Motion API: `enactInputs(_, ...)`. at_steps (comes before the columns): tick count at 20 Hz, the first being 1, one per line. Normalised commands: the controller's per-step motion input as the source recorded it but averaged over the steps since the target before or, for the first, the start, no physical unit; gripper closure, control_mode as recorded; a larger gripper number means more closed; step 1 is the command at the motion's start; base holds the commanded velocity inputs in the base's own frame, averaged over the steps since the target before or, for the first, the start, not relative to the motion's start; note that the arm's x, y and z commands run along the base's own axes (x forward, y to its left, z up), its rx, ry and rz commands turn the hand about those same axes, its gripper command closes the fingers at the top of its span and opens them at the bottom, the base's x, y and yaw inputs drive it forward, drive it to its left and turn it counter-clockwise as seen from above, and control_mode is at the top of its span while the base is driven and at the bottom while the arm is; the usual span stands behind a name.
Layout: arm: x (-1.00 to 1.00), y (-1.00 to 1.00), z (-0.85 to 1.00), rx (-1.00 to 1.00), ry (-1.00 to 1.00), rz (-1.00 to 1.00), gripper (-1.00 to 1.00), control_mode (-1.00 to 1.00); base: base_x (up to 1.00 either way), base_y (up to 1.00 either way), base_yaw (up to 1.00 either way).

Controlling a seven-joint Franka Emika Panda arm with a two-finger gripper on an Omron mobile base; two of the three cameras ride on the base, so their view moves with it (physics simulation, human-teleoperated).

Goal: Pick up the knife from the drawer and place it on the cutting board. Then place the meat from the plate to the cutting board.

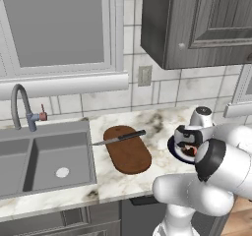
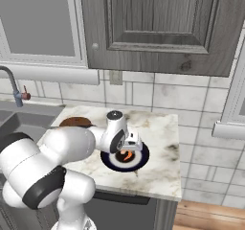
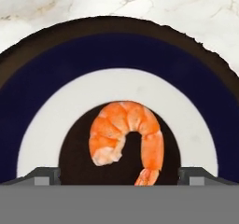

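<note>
Hovering directly above the plate (image 3: 28, 101), the gripper (image 3: 119, 176) stands wide open, its fingertips (image 3: 44, 175) flanking the meat (image 3: 126, 139) without touching it. One meat piece lies at plate centre. One knife (image 1: 118, 138) rests across one cutting board (image 1: 128, 154).

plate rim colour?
Dark navy-black rim on the plate, white ring inside it; hand view shows it best.
</note>
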Motion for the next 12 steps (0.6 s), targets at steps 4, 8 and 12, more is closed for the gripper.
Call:
enactInputs(4,0.08,0.00,-0.14,0.00,0.00,0.00,-1.00,-1.00,0.00,0.00,0.00)
enactInputs(8,0.00,0.00,-0.15,0.00,0.00,0.00,-1.00,-1.00,0.00,0.00,0.00)
enactInputs(12,0.00,0.00,-0.15,0.00,0.00,0.00,-1.00,-1.00,0.00,0.00,0.00)
